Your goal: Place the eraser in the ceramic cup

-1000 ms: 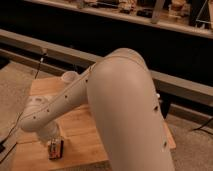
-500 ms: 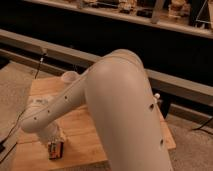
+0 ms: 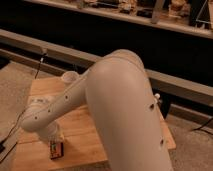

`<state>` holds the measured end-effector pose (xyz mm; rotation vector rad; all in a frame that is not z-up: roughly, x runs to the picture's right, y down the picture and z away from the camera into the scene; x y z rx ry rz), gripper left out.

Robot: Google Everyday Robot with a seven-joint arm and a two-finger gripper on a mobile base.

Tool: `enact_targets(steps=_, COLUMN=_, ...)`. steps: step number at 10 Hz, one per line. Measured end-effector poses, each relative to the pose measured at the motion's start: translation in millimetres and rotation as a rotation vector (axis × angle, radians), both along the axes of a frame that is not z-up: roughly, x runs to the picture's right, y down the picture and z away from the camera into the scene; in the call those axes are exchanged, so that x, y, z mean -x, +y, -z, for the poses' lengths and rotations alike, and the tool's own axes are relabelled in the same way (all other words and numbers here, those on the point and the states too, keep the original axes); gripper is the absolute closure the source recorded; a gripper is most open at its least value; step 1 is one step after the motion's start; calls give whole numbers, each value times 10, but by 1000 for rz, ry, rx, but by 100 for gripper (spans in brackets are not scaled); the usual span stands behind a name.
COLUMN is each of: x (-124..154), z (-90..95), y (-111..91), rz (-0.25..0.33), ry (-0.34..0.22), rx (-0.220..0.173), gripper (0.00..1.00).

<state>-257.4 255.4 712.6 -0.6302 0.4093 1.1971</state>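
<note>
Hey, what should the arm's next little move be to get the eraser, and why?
Probably lift the eraser straight up. The gripper has closed on the eraser, which lies on the wooden table near its front left corner. The ceramic cup is visible at the table's back left edge, so the carry can follow.

Your arm (image 3: pixel 122 105) hides much of the wooden table (image 3: pixel 82 132); the gripper (image 3: pixel 53 135), near its front-left corner, covers the upper end of the eraser (image 3: pixel 56 150).
</note>
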Motion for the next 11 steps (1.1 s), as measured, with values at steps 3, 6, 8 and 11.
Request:
enact_targets(steps=3, x=-64, z=117, y=-615, rz=-4, ry=-25, rx=-103, gripper=100)
enact_targets(steps=6, x=-264, z=311, y=-1397, rz=-10, ry=-68, rx=-255, gripper=100)
enact_targets(steps=8, x=-489, z=511, y=-2084, rz=-49, ry=-122, rx=-417, gripper=100)
enact_targets(steps=11, x=-700, z=596, y=-2604, rz=-66, ry=-177, rx=-563, gripper=100)
